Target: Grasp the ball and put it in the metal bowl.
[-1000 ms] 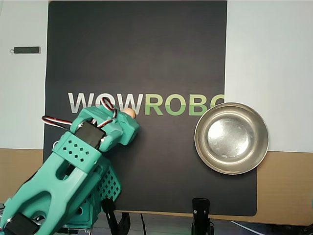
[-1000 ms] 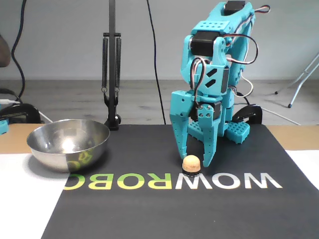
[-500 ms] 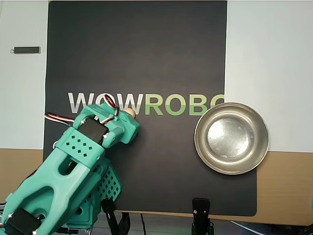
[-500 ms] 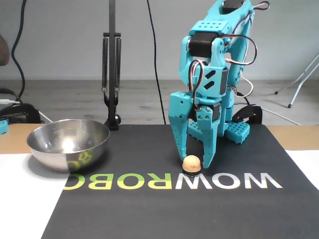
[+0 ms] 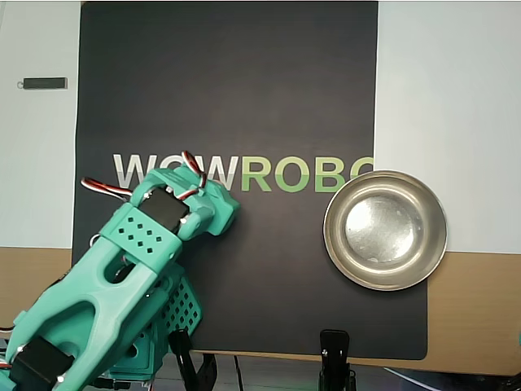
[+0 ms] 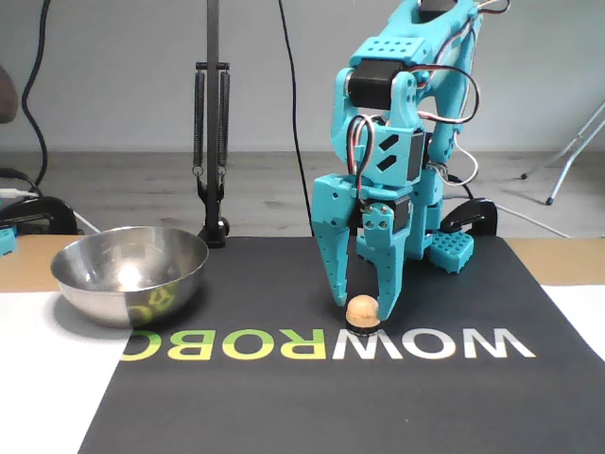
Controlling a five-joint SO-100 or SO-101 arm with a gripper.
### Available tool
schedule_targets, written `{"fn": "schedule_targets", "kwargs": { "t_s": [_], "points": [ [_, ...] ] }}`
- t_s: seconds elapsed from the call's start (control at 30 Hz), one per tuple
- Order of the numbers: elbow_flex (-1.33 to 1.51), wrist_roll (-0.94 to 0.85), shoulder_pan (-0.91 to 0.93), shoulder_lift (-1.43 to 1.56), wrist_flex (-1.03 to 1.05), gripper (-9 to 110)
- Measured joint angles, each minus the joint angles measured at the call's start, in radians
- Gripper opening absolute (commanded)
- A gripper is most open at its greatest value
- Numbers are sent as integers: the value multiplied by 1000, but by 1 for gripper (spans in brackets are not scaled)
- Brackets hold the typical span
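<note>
Shifted toward the ball (image 6: pixel 360 308) — the gripper (image 6: pixel 363 305) now straddles it, fingers narrowly spread on either side, not clearly pinching. Ball sits on the black mat (image 6: pixel 284 397) at the white "W" of the lettering (image 6: pixel 326 346); arm hides it in the overhead view. Metal bowl (image 6: pixel 129 273) — well apart from the ball, at the mat's edge.
</note>
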Motion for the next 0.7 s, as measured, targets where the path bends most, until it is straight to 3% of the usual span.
{"fn": "schedule_targets", "kwargs": {
  "t_s": [0.47,0.63,0.7],
  "points": [
    [0,0,2,-3,0,57],
    [0,0,0,-3,0,28],
    [0,0,-9,-3,0,24]
  ]
}}
